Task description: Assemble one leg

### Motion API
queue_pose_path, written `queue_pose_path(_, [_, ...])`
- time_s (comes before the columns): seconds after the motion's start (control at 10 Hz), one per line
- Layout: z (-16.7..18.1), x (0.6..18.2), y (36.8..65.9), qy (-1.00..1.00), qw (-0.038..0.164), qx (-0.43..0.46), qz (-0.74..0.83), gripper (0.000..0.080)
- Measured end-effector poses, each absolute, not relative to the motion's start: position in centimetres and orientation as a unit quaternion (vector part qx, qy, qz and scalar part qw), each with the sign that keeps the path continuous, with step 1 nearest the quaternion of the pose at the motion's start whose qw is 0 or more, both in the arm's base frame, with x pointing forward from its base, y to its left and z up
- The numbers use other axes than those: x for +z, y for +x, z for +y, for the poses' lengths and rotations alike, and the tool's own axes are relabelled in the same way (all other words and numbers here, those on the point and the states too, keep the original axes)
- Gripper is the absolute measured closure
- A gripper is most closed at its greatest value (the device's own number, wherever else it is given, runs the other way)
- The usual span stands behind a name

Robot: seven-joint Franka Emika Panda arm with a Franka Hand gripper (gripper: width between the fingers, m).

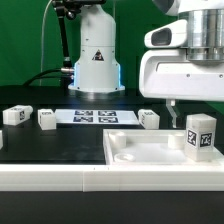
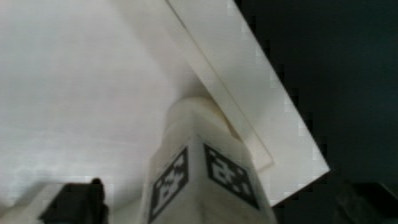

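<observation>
A leg, a small white post with black-and-white tags, stands upright on the right part of the white panel at the front. My gripper hangs over the leg's top. One finger shows apart from the leg, on the side toward the exterior view's left. In the wrist view the leg runs from between my fingers down to the panel near its raised rim. The dark finger is clear of the leg, so my gripper is open around it.
Four more legs lie on the black table behind the panel: three at the exterior view's left, one of them partly cut off by the edge, and one near the middle. The marker board lies between them. The arm's base stands at the back.
</observation>
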State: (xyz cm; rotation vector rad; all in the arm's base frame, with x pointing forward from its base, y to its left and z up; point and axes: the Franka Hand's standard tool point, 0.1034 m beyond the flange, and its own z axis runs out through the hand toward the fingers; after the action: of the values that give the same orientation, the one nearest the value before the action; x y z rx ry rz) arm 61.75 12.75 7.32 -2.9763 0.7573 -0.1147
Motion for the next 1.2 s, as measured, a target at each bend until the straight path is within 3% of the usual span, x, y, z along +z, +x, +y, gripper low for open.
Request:
queue_pose_path(0.5, [12.47,7.34,62.1,-1.0,-0.008,-0.024,-0.008,0.015])
queue_pose_path(0.8, [12.22,7.32,62.13,-0.997,-0.013,-0.024,-0.077,0.015])
queue_pose_path(0.9, [12.2,7.31,62.12,-0.997,-0.013,-0.024,-0.076,0.0261])
queue_pose_path(1.0, [12.2,7.31,62.12,-0.997,-0.013,-0.024,-0.076,0.0428])
queue_pose_path(1.1, [12.22,7.32,62.14,-0.997,-0.013,-0.024,-0.076,0.0428])
queue_pose_path(1.2, [12.22,7.32,62.14,-0.997,-0.012,-0.024,-0.074,0.0508])
